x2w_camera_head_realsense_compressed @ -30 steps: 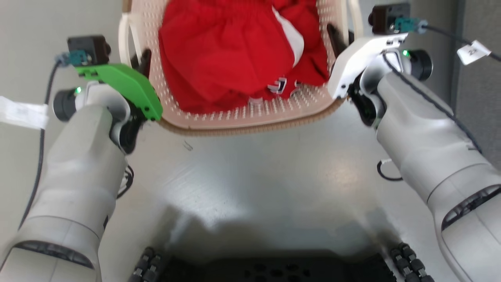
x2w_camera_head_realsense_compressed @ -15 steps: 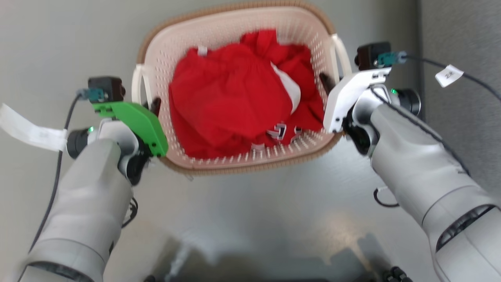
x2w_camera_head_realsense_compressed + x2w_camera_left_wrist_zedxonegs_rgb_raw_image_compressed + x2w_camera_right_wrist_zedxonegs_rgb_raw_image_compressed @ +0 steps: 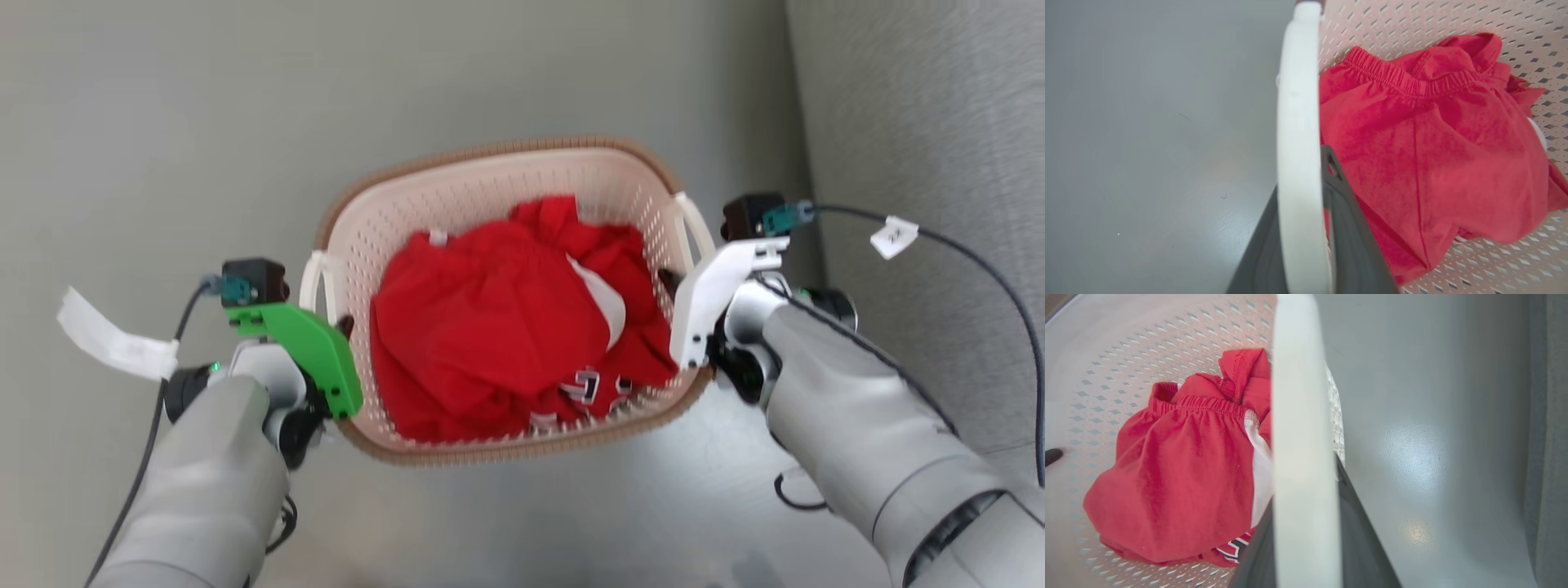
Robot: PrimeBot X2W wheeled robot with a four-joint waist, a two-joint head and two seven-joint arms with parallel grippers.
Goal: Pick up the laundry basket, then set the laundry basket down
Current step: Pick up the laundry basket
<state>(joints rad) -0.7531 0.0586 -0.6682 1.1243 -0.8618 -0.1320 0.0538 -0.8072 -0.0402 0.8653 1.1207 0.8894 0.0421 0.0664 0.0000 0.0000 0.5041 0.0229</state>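
Grey floor (image 3: 163, 122) is lying below the laundry basket (image 3: 490, 184), probably light and stiff; left hand (image 3: 331, 323) and right hand (image 3: 678, 282) are gripping its loop handles (image 3: 313, 282).

Plain indoor room, probably a test lab: glossy grey floor (image 3: 163, 122), grey fabric-textured panel (image 3: 922, 122) alongside, paper tag (image 3: 894, 237) on a robot cable.
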